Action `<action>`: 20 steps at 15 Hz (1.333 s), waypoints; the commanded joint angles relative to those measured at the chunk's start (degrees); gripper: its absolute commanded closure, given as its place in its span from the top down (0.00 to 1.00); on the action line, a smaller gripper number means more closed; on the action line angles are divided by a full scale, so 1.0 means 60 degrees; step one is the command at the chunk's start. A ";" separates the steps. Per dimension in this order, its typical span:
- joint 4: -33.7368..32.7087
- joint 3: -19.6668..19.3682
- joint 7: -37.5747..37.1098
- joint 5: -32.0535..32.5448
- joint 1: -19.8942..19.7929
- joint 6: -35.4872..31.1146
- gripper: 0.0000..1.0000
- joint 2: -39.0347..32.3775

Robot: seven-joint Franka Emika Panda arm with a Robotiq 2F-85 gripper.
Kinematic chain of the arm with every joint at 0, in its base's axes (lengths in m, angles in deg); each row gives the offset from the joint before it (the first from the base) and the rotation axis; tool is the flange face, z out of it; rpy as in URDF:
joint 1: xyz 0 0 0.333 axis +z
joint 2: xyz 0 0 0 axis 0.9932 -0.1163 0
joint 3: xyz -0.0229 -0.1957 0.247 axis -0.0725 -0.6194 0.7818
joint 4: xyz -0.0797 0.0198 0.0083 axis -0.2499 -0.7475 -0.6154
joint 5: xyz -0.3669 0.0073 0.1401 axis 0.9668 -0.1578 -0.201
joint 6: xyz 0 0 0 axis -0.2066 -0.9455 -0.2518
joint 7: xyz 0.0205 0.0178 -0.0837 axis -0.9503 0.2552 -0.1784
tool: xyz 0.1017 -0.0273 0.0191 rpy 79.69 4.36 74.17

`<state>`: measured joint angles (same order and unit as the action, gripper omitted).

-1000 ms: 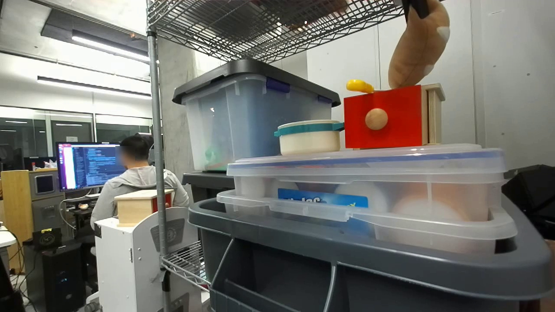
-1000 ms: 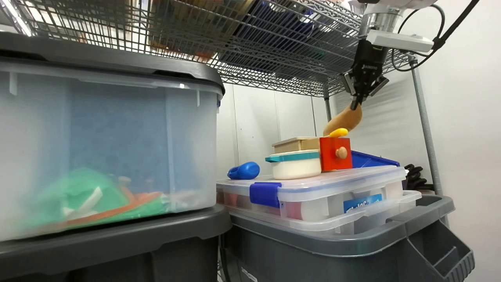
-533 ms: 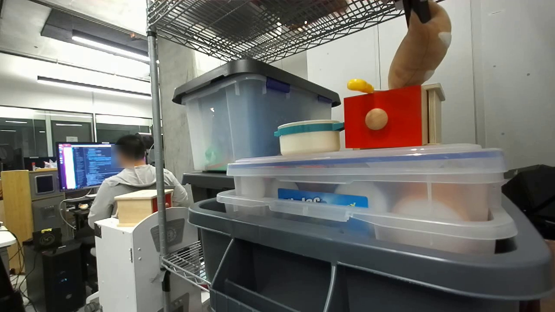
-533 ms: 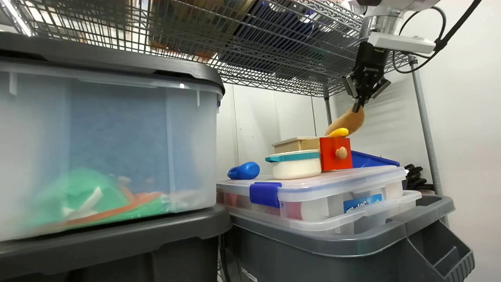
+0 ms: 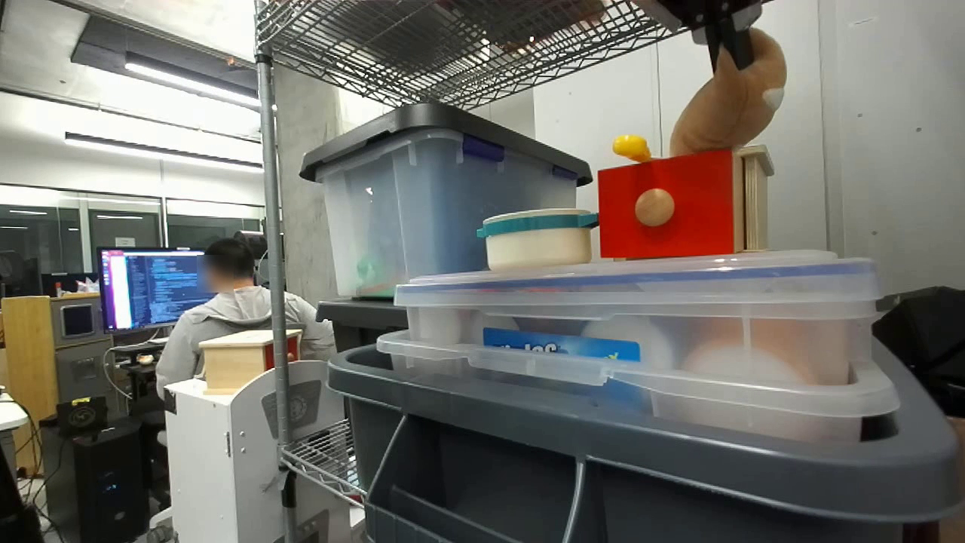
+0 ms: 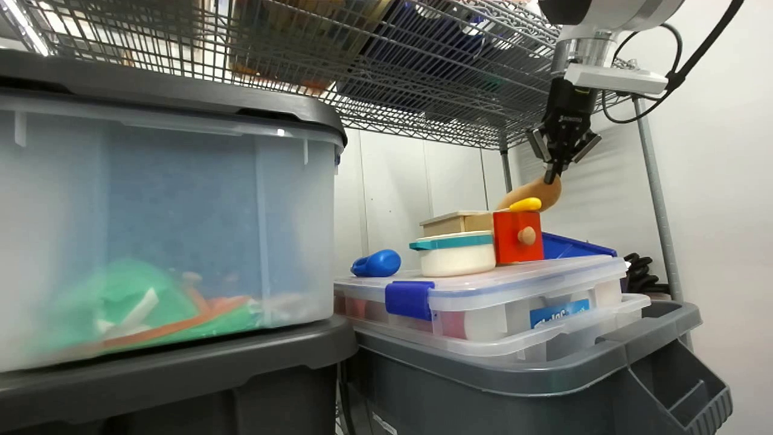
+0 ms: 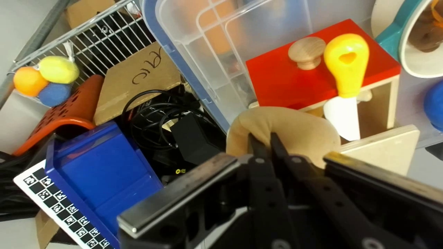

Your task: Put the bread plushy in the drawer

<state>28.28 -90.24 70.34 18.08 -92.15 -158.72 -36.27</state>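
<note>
The bread plushy (image 5: 727, 109) is tan and loaf-shaped, and it bends under my grip. My gripper (image 5: 731, 60) is shut on its upper end; in the wrist view both fingertips (image 7: 263, 138) pinch its cloth. The drawer (image 5: 693, 204) has a red front with a round wooden knob and is pulled out of its pale wood box. The plushy (image 6: 534, 192) hangs tilted over the open drawer (image 6: 510, 248). Its lower end is hidden behind the red front in an exterior view. In the wrist view the plushy (image 7: 294, 124) covers part of the drawer opening.
A yellow-handled toy knife (image 7: 346, 65) lies across the drawer's front edge, its white blade inside. A cream pot with teal rim (image 5: 539, 237) stands beside the drawer. All rest on a clear lidded bin (image 5: 641, 286). A wire shelf (image 6: 423, 78) is overhead.
My gripper has moved down with the plushy held in it. The plushy's lower end has sunk further behind the red front and bends more. The yellow handle has shifted and tipped slightly.
</note>
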 commanded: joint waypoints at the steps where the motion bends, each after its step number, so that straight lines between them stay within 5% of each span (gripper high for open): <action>1: -0.0555 0.0046 -0.0302 0.0250 -0.0001 0.0258 0.09 -0.0453; 5: -0.0888 0.0043 -0.0424 0.0380 -0.0007 0.0338 0.00 -0.0653; 20: -0.1301 0.0204 -0.0760 0.0637 0.0142 0.0389 0.01 -0.0623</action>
<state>21.82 -89.57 67.63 20.18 -91.83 -158.25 -40.46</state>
